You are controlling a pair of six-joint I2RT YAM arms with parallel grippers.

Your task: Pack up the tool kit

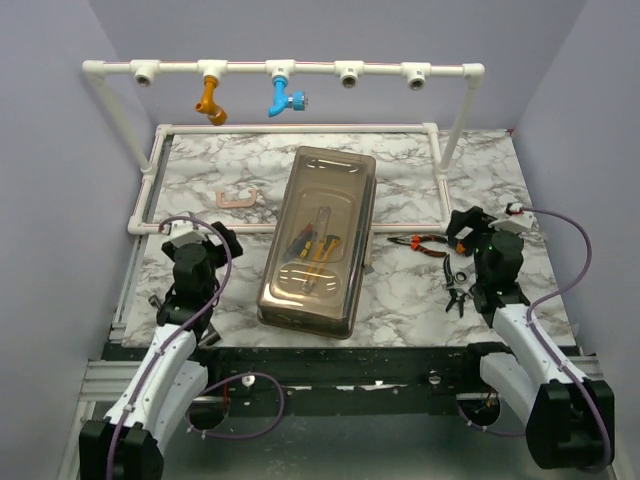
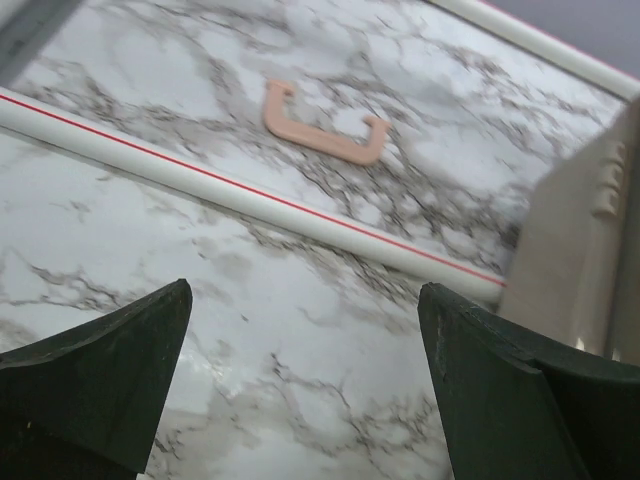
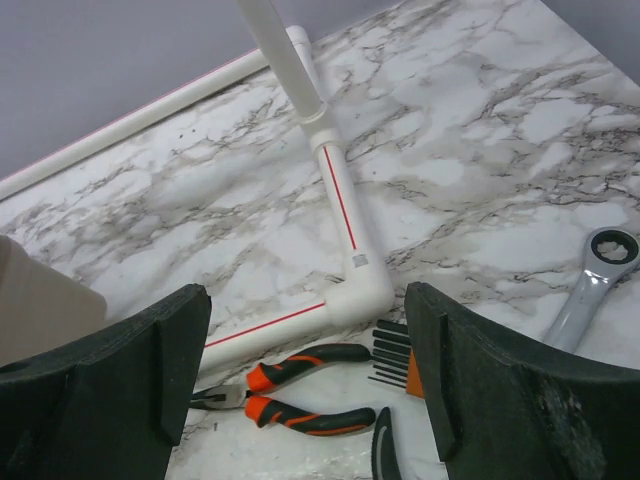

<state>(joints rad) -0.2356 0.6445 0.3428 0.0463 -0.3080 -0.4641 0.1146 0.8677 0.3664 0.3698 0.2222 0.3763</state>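
Observation:
The tool kit's box [image 1: 318,240] lies lengthwise mid-table with its smoky brown lid on, and red and yellow handled tools show through it. Its pink handle [image 1: 238,199] [image 2: 322,125] lies loose on the marble to the box's left. Orange-and-black pliers [image 1: 420,243] [image 3: 300,390] lie to the right of the box, beside a black hex key set [image 3: 392,355], a black-handled tool [image 1: 457,296] [image 3: 383,450] and a ratchet wrench [image 3: 590,290]. My left gripper [image 1: 218,240] [image 2: 305,290] is open over bare marble. My right gripper [image 1: 467,228] [image 3: 308,292] is open above the pliers, holding nothing.
A white pipe frame [image 1: 300,70] carrying an orange fitting [image 1: 210,100] and a blue fitting [image 1: 283,95] spans the back. Its floor pipes [image 2: 250,195] [image 3: 340,200] run between the grippers and the far marble. The box's beige side [image 2: 575,250] is close to the left gripper's right finger.

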